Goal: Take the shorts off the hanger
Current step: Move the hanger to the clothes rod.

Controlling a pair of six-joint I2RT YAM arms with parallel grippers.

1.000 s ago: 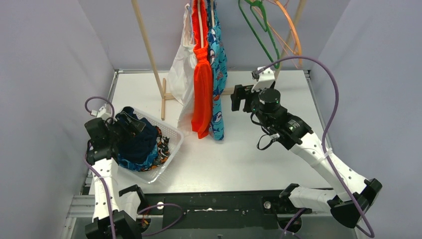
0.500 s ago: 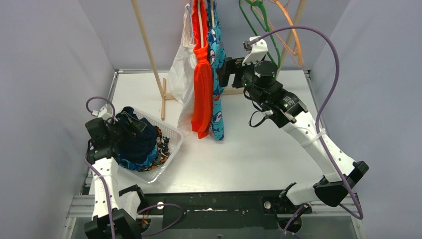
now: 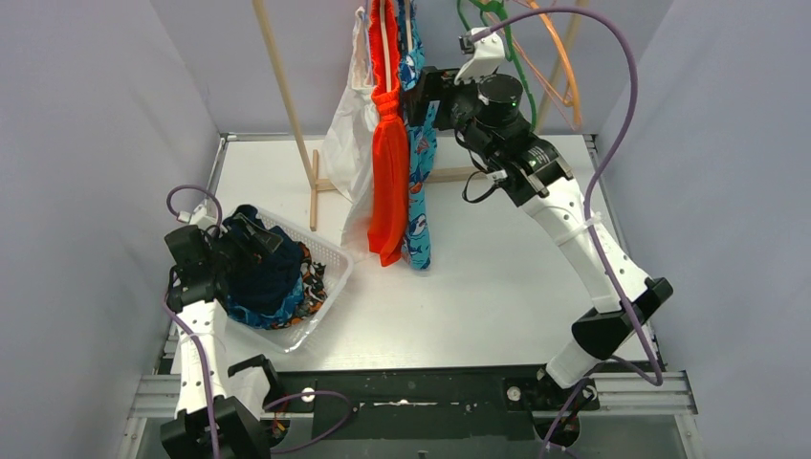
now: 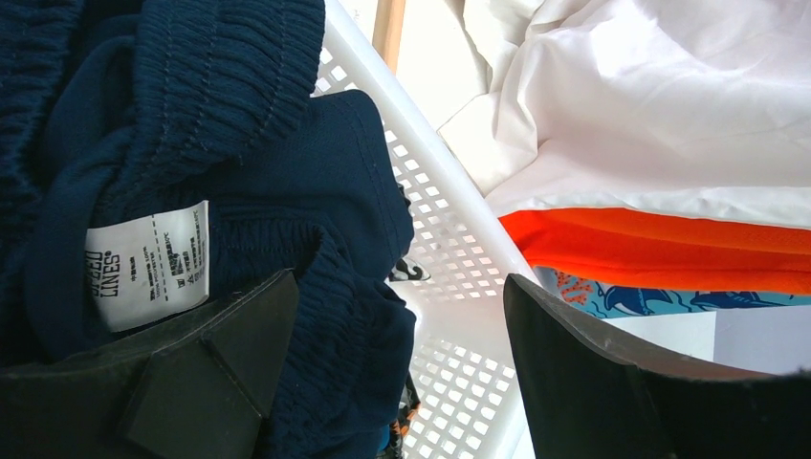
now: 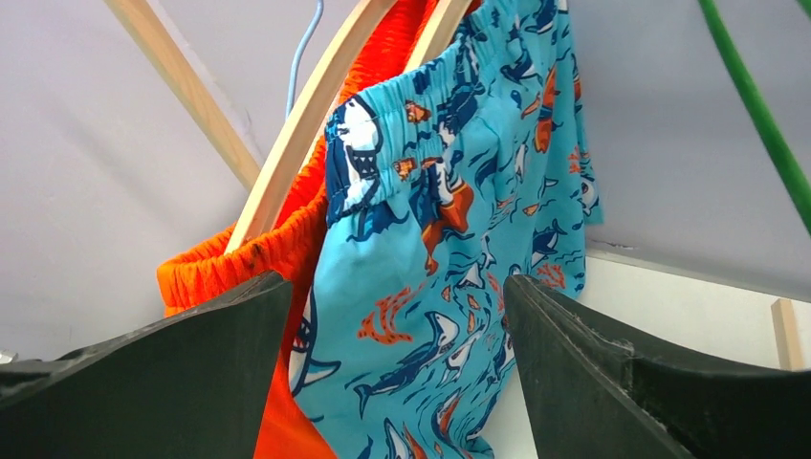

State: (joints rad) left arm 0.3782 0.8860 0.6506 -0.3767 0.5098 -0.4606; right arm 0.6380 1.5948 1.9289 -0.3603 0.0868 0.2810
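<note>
Teal shark-print shorts [image 3: 419, 153] [image 5: 449, 239] and plain orange shorts [image 3: 387, 172] [image 5: 215, 277] hang side by side on wooden hangers [image 5: 292, 153] at the rack. My right gripper [image 3: 421, 96] [image 5: 394, 287] is open, raised level with the teal shorts' upper part. The teal fabric lies between and beyond its fingers, apart from both. My left gripper [image 3: 251, 239] [image 4: 400, 282] is open over the white basket [image 3: 330, 258] [image 4: 449, 239]. Its left finger rests beside navy shorts [image 3: 263, 273] [image 4: 191, 143] lying there, with nothing held.
A white garment [image 3: 346, 143] [image 4: 650, 105] hangs left of the orange shorts. Bare green [image 3: 497, 57] and orange [image 3: 564, 57] hangers hang at the back right. A slanted wooden rack post [image 3: 285, 96] stands behind the basket. Grey walls close in on both sides.
My right arm has risen and swung left, from beside the shorts' lower part up to their top near the hanger. The left arm has stayed still.
</note>
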